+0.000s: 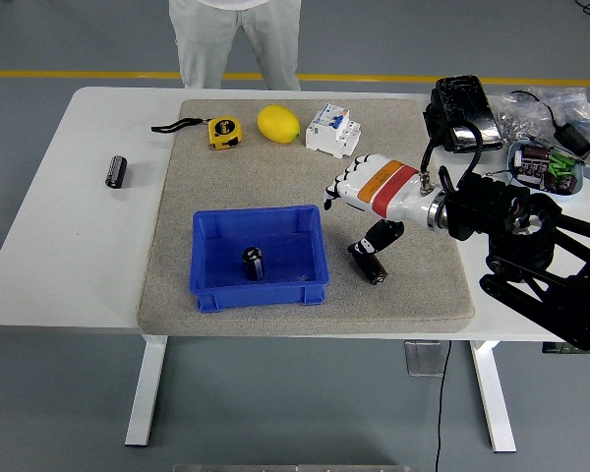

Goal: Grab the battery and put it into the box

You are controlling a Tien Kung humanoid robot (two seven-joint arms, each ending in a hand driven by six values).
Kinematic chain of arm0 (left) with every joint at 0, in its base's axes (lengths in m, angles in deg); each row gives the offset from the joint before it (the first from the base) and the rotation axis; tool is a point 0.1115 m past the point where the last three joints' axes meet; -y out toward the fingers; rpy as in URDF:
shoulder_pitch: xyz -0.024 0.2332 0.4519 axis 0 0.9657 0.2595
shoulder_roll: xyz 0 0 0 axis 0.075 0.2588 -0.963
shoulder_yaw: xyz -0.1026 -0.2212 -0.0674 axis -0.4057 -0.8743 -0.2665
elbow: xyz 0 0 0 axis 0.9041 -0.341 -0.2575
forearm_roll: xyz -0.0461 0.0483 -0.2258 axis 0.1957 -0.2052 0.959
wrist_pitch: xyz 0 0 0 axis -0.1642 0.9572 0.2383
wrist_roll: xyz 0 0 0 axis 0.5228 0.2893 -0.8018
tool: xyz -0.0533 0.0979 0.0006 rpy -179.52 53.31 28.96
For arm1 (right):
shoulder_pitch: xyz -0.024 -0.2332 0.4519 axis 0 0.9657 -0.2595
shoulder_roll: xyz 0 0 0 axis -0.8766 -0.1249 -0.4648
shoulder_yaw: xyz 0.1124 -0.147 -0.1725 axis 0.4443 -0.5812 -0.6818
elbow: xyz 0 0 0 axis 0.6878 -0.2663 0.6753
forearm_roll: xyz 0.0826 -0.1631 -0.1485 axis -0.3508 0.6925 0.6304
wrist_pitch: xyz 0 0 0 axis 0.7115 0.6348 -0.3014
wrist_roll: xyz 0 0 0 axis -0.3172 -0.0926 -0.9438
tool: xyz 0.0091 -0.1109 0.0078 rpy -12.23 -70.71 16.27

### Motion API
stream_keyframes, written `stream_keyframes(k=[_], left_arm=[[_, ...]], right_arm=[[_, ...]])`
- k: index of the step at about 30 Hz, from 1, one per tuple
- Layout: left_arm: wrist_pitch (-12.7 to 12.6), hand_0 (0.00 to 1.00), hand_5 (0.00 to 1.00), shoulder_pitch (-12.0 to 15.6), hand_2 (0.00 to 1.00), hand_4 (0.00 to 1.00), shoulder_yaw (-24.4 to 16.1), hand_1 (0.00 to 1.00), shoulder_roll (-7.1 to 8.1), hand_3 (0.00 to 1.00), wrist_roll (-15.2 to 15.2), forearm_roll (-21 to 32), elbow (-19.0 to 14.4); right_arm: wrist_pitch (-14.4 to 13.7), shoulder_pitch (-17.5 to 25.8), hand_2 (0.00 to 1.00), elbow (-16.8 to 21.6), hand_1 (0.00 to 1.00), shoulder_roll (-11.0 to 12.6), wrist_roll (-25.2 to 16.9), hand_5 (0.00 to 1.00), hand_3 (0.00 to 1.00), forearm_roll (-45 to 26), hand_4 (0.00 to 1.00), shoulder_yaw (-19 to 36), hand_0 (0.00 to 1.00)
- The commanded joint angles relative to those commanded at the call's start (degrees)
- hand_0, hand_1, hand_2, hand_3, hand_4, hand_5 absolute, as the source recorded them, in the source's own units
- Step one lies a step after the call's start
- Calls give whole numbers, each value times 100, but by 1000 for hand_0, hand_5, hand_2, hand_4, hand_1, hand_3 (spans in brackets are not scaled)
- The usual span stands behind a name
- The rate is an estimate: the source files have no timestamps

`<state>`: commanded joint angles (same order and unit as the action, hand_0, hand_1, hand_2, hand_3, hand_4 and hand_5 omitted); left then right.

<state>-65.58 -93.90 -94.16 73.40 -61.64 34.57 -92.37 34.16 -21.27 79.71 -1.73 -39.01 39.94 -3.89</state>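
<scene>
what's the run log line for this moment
right hand: open, above second battery on mat | blue box: holds one battery | third battery: on table, left | left hand: not in view

No legible text, label or number on any object on the table (98, 226).

The right hand (366, 202) is cased in a white shell, banded in orange and red near the wrist, with black finger segments and a black thumb. A silver collar joins it to a black forearm (531, 246) built of blocky links, and a black ribbed cable is looped from the wrist to the arm. The person (236, 34) is dressed in light grey trousers.
</scene>
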Motion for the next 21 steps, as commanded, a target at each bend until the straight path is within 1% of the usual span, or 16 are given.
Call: stream_keyframes(k=[1,2,3,5,7,8,11,16,21], left_arm=[[2,745,473,2,777,628,-4,717,1,608,2,-7,0],[3,745,470,5,777,626,-22,717,1,608,10,-27,1],[3,745,470,7,777,626,-31,717,1,608,14,-37,1],[-7,745,470,-12,777,626,118,717,-2,608,-45,138,-4],[-15,745,470,-2,777,626,48,717,-20,608,-41,133,2],[-12,746,470,3,776,626,10,719,-21,608,-25,75,4],[3,746,470,9,776,626,-16,719,-5,608,6,-39,9],[5,745,471,8,775,626,-36,719,5,610,16,-67,10],[10,746,470,-18,775,626,-51,718,0,608,30,-85,-4]], right_arm=[[18,32,694,-41,683,19,-8,303,672,16,890,-15,758],[32,57,742,-75,714,29,-12,303,740,30,923,-23,765],[37,67,742,-89,714,32,-14,303,740,36,923,-25,765],[119,102,742,-120,714,107,3,303,740,100,923,1,765],[115,147,742,-63,714,162,1,303,740,82,923,-9,765],[130,176,764,-24,727,191,0,312,801,77,953,-29,768],[160,240,764,25,727,237,-8,312,801,77,953,-49,768],[153,244,765,98,731,281,-26,298,802,31,963,-149,766],[124,199,766,66,732,237,-51,293,807,-13,965,-315,767]])
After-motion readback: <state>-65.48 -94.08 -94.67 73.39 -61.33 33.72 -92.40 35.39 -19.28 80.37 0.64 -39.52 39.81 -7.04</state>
